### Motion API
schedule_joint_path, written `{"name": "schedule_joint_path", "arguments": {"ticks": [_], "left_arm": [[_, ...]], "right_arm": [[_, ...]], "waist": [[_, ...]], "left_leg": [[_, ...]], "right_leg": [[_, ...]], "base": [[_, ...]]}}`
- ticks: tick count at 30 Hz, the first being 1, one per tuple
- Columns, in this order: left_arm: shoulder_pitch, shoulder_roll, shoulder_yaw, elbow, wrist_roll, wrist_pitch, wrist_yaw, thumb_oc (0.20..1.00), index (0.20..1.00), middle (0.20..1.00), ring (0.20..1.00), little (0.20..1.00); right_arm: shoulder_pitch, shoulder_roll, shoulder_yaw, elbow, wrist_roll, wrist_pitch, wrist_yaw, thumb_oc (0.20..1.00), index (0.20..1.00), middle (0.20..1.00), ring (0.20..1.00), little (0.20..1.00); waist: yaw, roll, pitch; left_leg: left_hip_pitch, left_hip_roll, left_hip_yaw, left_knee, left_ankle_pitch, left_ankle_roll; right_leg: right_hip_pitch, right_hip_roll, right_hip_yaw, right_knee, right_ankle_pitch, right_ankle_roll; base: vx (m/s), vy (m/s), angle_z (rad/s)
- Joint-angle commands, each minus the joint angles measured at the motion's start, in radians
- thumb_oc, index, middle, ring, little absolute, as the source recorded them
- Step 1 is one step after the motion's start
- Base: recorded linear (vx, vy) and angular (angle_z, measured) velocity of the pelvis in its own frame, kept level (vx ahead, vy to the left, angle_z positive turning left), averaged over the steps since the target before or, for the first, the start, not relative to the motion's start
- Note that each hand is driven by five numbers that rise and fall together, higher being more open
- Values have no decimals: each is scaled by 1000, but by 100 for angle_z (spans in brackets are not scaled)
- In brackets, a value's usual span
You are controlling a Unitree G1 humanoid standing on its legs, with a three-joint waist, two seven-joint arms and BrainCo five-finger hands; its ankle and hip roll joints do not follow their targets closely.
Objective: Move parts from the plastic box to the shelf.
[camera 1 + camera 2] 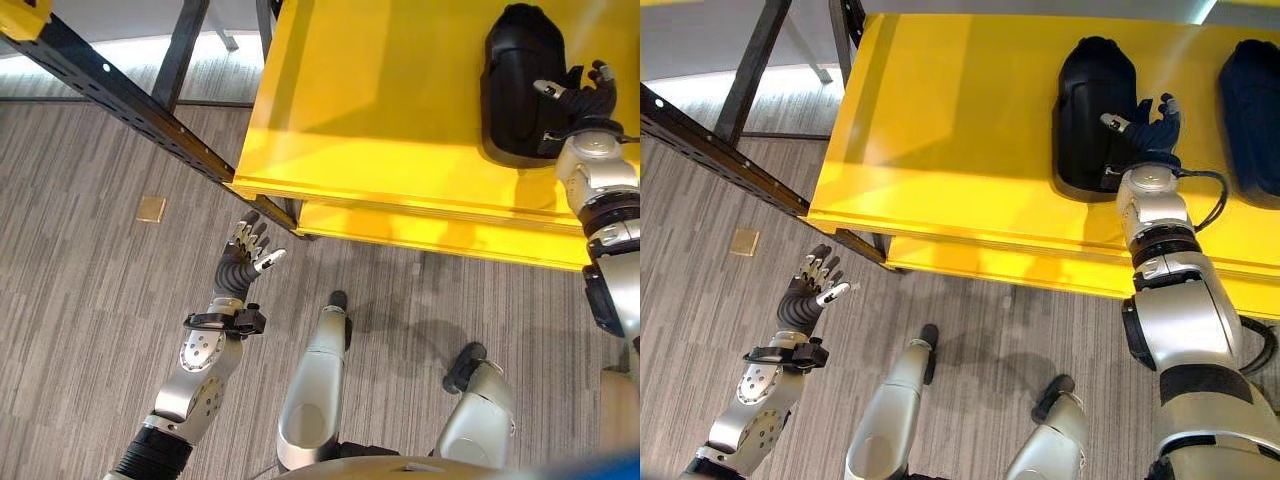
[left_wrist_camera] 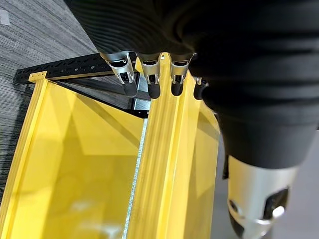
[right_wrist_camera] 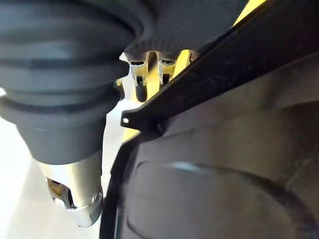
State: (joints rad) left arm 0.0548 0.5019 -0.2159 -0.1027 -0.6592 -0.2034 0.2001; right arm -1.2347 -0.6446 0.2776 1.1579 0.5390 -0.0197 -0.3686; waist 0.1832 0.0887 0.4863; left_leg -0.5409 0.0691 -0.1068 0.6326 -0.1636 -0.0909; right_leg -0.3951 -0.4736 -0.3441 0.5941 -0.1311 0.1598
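The right hand [image 1: 1145, 122] rested with relaxed, spread fingers on the black part [image 1: 1090, 110] atop the yellow shelf [image 1: 940, 150]; it looked rigid, bulky, best gripped by its edge.

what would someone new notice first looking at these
The bright yellow shelf takes up the upper part of the head views, with a black moulded part lying on it. The right hand rests against that part's side, its fingers spread rather than wrapped round it. The left hand hangs open and empty over the grey floor, below the shelf's front corner.
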Motion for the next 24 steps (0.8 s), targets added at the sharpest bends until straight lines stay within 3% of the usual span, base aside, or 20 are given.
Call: {"name": "schedule_joint_path", "arguments": {"ticks": [1, 12, 24], "left_arm": [[-8, 49, 16, -14, -27, -48, -5, 1000, 1000, 1000, 1000, 1000], [-10, 49, 14, -11, -26, -44, -4, 1000, 1000, 1000, 1000, 1000], [3, 58, 39, -23, -20, -56, 1, 1000, 1000, 1000, 1000, 1000]], "right_arm": [[-22, -24, -29, -35, 49, -72, -24, 1000, 1000, 1000, 1000, 1000], [-15, -21, -53, -19, 69, -70, -29, 1000, 1000, 1000, 1000, 1000], [-118, -206, 178, -140, -203, -28, -29, 1000, 1000, 1000, 1000, 1000]], "waist": [[17, -13, -9], [25, -12, -9], [-3, -53, -7]], "left_leg": [[-9, -21, 16, -10, -17, 49], [-12, -23, 17, 3, -25, 54], [-4, -6, 23, 0, -22, 49]], "right_leg": [[45, 63, 26, 172, -138, -39], [52, 61, 26, 172, -130, -33], [45, 75, 39, 168, -125, -38]], "base": [[0, 0, 0], [-2, 9, 0], [-3, 0, -1]]}}
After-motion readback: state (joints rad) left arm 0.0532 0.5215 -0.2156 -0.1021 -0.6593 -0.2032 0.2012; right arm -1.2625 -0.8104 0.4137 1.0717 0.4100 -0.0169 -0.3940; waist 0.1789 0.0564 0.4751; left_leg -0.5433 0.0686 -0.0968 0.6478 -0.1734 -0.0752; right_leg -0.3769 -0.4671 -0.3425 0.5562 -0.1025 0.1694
